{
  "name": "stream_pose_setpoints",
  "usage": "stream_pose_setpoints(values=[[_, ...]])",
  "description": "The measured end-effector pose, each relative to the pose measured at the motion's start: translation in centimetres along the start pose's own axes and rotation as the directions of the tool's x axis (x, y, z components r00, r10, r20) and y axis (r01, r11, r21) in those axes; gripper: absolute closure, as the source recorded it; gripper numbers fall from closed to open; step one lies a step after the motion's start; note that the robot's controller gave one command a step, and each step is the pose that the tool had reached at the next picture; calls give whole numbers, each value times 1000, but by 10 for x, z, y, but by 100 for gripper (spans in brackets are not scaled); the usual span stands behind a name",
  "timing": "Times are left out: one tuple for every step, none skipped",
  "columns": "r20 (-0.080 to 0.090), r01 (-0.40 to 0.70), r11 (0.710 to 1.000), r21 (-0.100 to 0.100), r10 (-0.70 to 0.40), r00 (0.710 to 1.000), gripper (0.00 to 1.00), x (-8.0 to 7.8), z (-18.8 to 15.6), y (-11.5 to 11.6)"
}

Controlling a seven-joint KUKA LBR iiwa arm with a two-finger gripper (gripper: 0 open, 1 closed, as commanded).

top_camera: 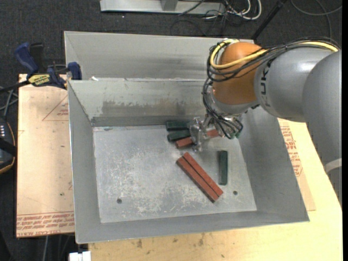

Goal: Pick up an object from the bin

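Grey metal bin [141, 167], long red-brown bar [199, 176], dark green stick [222, 166], dark green blocks [175, 127] near back wall

A long red-brown bar [199, 176] lies slantwise, with a dark green stick [223, 166] just beside its right end. Behind the bin [157, 53], a flat grey base [157, 3] and tangled cables [239, 4] rest on dark carpet [43, 15]
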State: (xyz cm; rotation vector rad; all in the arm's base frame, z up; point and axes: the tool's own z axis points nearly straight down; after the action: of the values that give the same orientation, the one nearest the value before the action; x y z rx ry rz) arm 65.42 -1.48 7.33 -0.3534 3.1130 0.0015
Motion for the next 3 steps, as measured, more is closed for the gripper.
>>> stream_pose_setpoints(values=[[-6,0,1000,-1,0,1000,0,2,2,0],[-1,0,1000,0,0,1000,100,0,0,0],[-5,0,1000,-1,0,1000,0,2,2,0]])
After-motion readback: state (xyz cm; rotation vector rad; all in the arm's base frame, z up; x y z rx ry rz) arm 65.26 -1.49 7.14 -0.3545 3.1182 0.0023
